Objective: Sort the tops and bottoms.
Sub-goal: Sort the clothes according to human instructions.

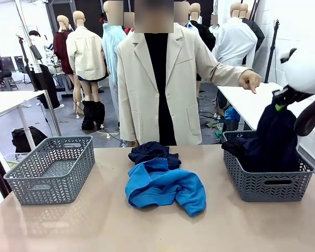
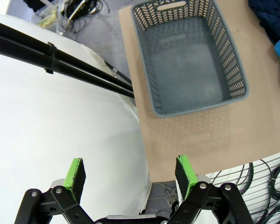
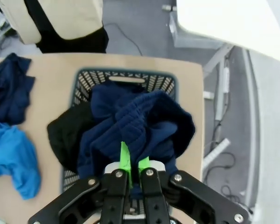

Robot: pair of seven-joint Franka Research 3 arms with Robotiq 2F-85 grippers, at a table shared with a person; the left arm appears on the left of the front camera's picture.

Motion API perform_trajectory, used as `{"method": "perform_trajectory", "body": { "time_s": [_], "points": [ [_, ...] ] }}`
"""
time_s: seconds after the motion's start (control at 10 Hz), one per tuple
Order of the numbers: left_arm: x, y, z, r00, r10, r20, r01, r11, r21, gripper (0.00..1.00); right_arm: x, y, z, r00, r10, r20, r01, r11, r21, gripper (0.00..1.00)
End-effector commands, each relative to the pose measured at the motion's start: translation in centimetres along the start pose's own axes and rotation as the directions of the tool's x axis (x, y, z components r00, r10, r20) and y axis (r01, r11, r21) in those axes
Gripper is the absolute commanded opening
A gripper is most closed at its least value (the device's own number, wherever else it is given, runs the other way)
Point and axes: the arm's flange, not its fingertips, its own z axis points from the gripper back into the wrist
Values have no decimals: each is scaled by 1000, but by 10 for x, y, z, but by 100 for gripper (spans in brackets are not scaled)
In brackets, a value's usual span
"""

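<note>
On the desk [image 1: 94, 226], the right basket [image 1: 268, 185] holds a black garment [image 3: 60, 135]. Navy bottoms [image 1: 275, 136] hang over it, clamped in the right pincer [image 3: 130, 156]; I'd lower them well inside before releasing. The blue top [image 1: 165, 189] lies mid-desk. The left pincer [image 2: 130, 175] gapes wide, empty.

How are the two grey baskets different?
The left basket is empty, but the right basket has dark clothes in it. One is a black garment.

Nothing is being put into the left basket. A navy garment hangs down into the right basket from the right tool, which is shut on it.

Both baskets are grey, with the same patterned walls and handle slots.
</note>
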Motion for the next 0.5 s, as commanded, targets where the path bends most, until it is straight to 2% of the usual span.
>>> {"method": "perform_trajectory", "body": {
  "time_s": [0.0, 0.2, 0.4],
  "points": [
    [0, 1, -2, 1000, 8, 8, -8, 1000, 11, 100, -10, 7, -14, 1000, -20, 1, 20, 999, -38, 21],
    [0, 1, -2, 1000, 8, 8, -8, 1000, 11, 100, -12, 13, -26, 998, -22, -53, 21, 1000, -23, 59],
    [0, 1, -2, 1000, 8, 8, -8, 1000, 11, 100, -4, 22, -20, 999, -3, -50, 5, 999, 39, 98]
  ]
}}
